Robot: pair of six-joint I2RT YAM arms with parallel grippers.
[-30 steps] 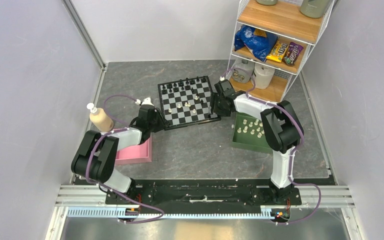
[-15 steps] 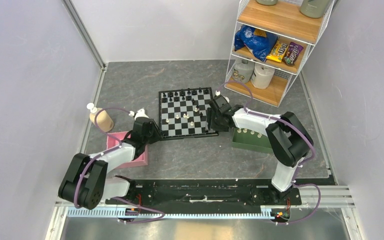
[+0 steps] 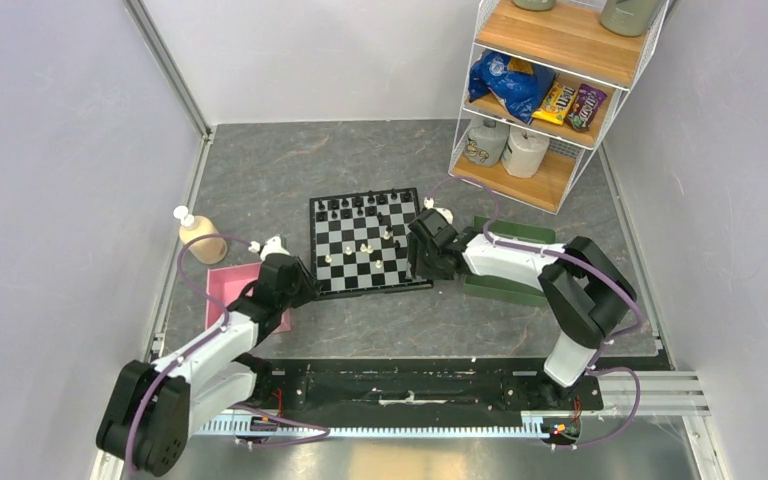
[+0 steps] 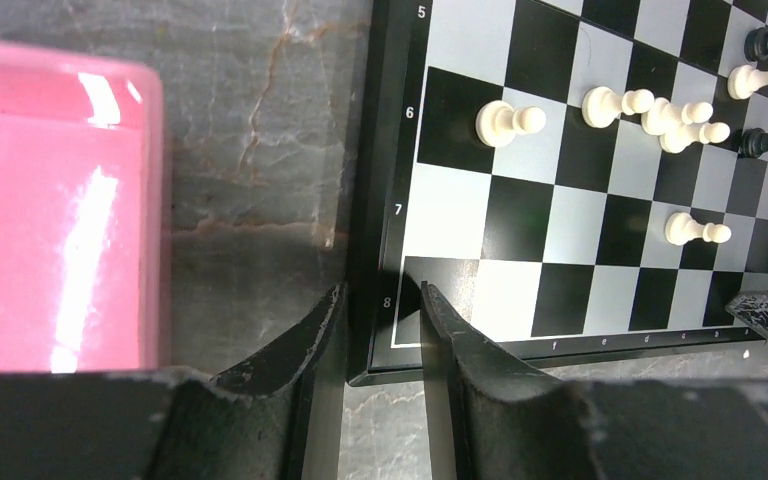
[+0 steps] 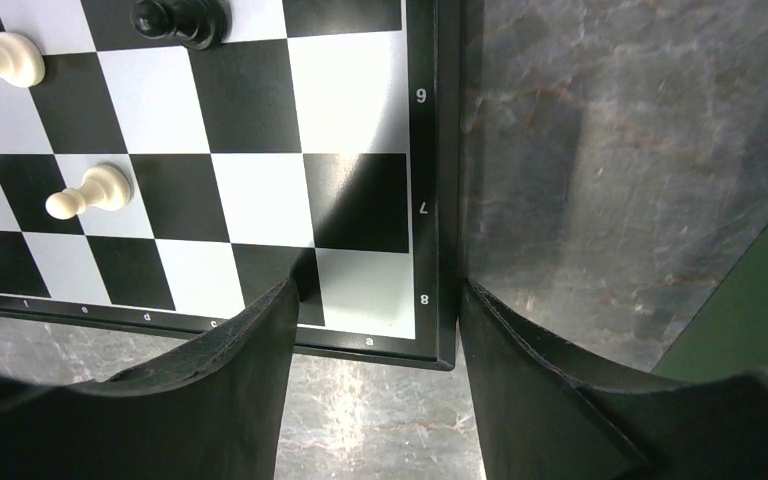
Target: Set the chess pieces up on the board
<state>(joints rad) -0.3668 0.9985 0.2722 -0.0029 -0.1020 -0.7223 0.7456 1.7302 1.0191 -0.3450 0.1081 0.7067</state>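
**Item:** the board [image 3: 358, 262], black and white checks with a black border, lying flat on the grey bench [image 3: 260, 170] at the centre of the overhead view.

**Left hand** [image 4: 380, 300]: at the board's lower-left corner. It is closed narrow on the border strip beside rank 8. One finger [image 4: 300, 345] sits outside the edge and the other on the corner square.

**Right hand** [image 5: 375, 295]: at the board's lower-right corner. The jaws stand wide, with about a square plus the border between them. One finger is on the board and the other just outside its edge; it clamps nothing.

**Writing:**
- Left wrist view: border digits 5, 6, 7, 8 and letters f, e, d.
- Right wrist view: digits 7, 8 and letters e, d, c, a.
- Print on the shelf packets is too small to read.

**Counts, chess pieces** [image 4: 510, 120]:
- Left wrist view: six cream and two black, upper right, well apart from the hand.
- Right wrist view: three cream at the left and one black at the top.
- Overhead view: a black row along the far edge and cream ones mid-board, too small to count.

**Other:**
- One pink tray [image 4: 50, 220], left of the board.
- One green tray [image 3: 520, 232], right of the board.
- One tan pump bottle [image 3: 200, 238].
- One wire shelf [image 3: 550, 40], upper right.
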